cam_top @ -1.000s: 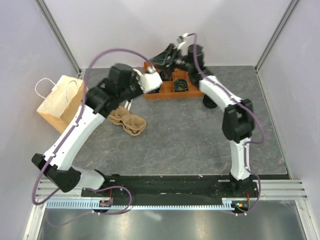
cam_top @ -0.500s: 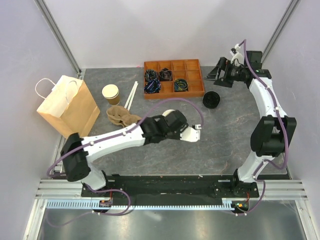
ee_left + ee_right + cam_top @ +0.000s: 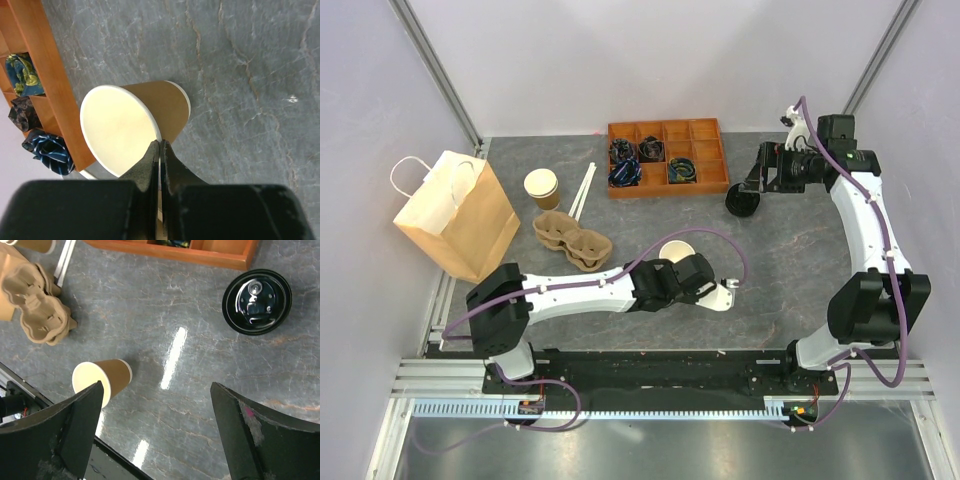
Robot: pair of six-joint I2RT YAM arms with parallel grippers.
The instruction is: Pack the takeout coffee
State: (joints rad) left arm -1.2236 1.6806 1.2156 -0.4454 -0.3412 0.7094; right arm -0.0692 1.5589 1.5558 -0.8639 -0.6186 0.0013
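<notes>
Pinching the rim wall of a lidless cup (image 3: pixel 120 127), the left pincer (image 3: pixel 160 145) is shut tight: one finger over the pale mouth, the other on the brown outside, as far as the wrist view shows. The cup is near-centre on the table (image 3: pixel 790 280). Can't tell if its base is fully down or just off the surface. Prob. just carried there and about to be let go, before the lid is picked up.

The right pincer (image 3: pixel 156 387) hangs w/ jaws spread wide over the far-right part of the table, near the loose black lid (image 3: pixel 256 301). The lid lies flat, apart from everything else. Jaws that wide would suit spanning its edge.

No takeout coffee as such in view, i.e. no cup w/ a lid on. Its likely parts are well apart: cup near-centre, lid far right.

Far left, the paper bag (image 3: pixel 455 215) stands upright. The cup carrier (image 3: pixel 572 240) lies btwn it and the held cup, and a second cup (image 3: pixel 542 188) stands just beyond the carrier. These look staged for packing.

Hard to make out:
- Top view hides the left fingers under the wrist.
- Neither view shows whether the held cup has liquid in it.
- Right wrist view cuts off the second cup at its top edge.
- The bag's inside isn't visible.
- Dark bundles in the orange tray (image 3: pixel 708 132) are too small to identify.
</notes>
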